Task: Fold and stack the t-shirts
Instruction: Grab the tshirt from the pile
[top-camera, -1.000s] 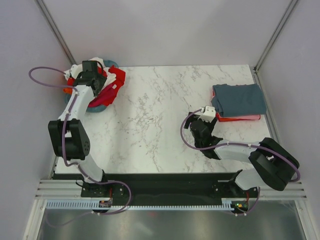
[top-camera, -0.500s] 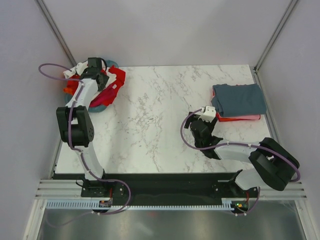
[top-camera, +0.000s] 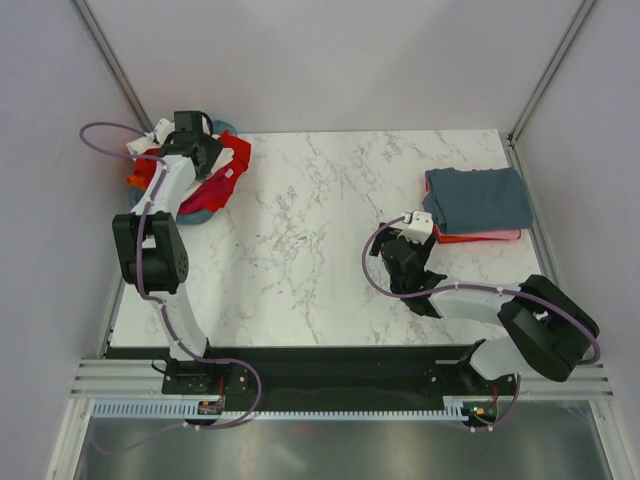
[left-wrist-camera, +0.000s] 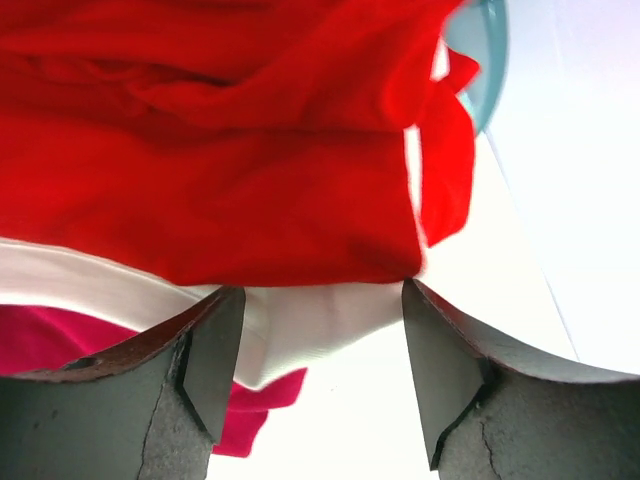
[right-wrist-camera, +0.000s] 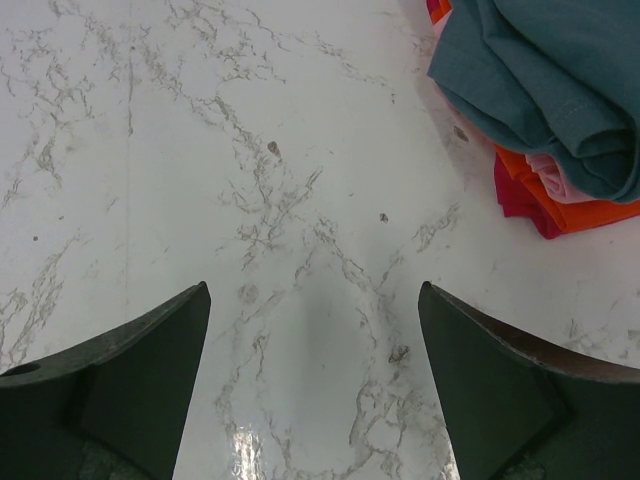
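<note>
Well right of the basket, a folded stack sits finished; in the basket, crumpled shirts wait unfolded. Both left hand and right hand gape empty.

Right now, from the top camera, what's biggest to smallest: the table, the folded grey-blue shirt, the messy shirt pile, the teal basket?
1. marble table
2. messy shirt pile and folded grey-blue shirt: about alike, and the left arm hides part of the pile
3. teal basket: only slivers show
</note>
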